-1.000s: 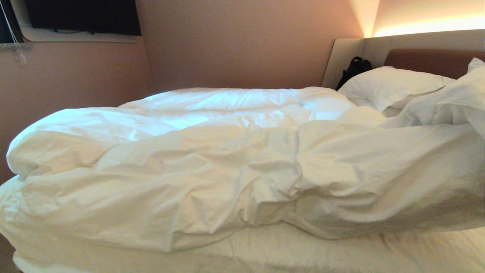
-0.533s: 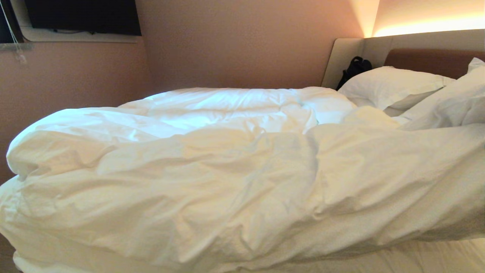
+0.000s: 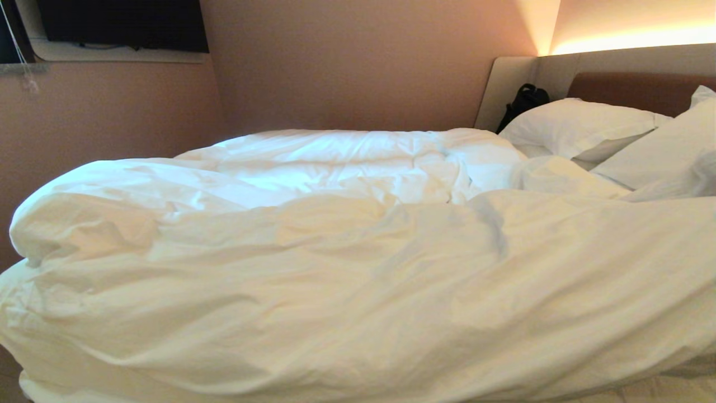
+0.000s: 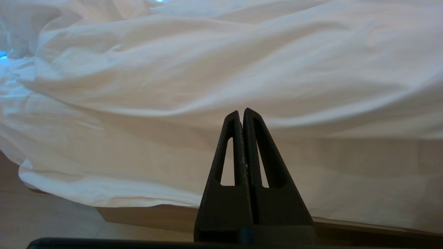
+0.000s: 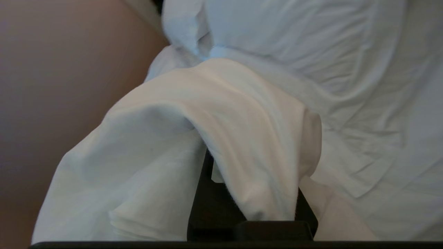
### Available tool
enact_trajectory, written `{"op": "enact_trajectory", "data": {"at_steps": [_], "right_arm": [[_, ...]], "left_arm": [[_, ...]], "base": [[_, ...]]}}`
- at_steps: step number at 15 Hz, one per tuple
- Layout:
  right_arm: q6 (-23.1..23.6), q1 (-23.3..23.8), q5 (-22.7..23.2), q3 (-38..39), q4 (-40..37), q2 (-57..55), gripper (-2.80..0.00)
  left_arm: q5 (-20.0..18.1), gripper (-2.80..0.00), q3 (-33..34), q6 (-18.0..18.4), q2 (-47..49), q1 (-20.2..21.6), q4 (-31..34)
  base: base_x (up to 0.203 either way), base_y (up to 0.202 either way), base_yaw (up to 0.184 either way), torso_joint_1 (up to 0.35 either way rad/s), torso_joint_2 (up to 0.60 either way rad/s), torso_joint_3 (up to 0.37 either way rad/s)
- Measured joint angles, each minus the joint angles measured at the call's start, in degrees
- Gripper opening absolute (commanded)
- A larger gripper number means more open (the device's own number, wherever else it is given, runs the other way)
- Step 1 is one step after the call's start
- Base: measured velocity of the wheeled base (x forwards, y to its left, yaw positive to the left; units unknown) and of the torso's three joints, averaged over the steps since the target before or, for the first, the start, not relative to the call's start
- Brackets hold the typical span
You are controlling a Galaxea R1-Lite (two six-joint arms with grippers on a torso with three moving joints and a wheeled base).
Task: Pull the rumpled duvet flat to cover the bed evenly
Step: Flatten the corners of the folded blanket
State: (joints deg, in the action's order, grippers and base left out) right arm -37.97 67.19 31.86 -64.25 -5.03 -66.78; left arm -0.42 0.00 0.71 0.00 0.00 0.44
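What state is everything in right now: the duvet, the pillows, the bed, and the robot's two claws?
duvet: rumpled, creased, bunched across the bed, not yet flat.
pillows: uncovered, lying at the headboard end.
bed: unmade; wooden base showing below the linens.
left claw: shut, empty, near the bed's side.
right claw: shut on duvet, fabric draped over it.

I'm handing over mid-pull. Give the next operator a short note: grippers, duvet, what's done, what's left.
Right gripper: shut on a fold of the duvet, which drapes over its fingers.
Left gripper: shut, empty, parked low beside the bed.
Done: duvet reaches the near edge.
Left: it is creased, bunched at the left end, and short of the pillows; pull it flat and even.
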Motion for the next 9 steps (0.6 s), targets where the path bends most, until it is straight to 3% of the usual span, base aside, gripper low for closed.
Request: {"op": "enact_trajectory", "data": {"at_steps": [6, 9], "right_arm": [[-0.26, 2.25, -7.80, -2.65, 0.02, -2.92, -2.80], [-0.23, 4.58, -8.96, -4.34, -0.04, -4.45, -2.80]], "left_arm": [[0.00, -2.80, 0.00, 0.00, 0.00, 0.00, 0.00], [-0.02, -2.80, 0.00, -0.01, 0.00, 0.00, 0.00]], "base": [[0.000, 0.000, 0.000, 0.000, 0.00, 0.000], [0.000, 0.000, 0.000, 0.000, 0.00, 0.000]]}}
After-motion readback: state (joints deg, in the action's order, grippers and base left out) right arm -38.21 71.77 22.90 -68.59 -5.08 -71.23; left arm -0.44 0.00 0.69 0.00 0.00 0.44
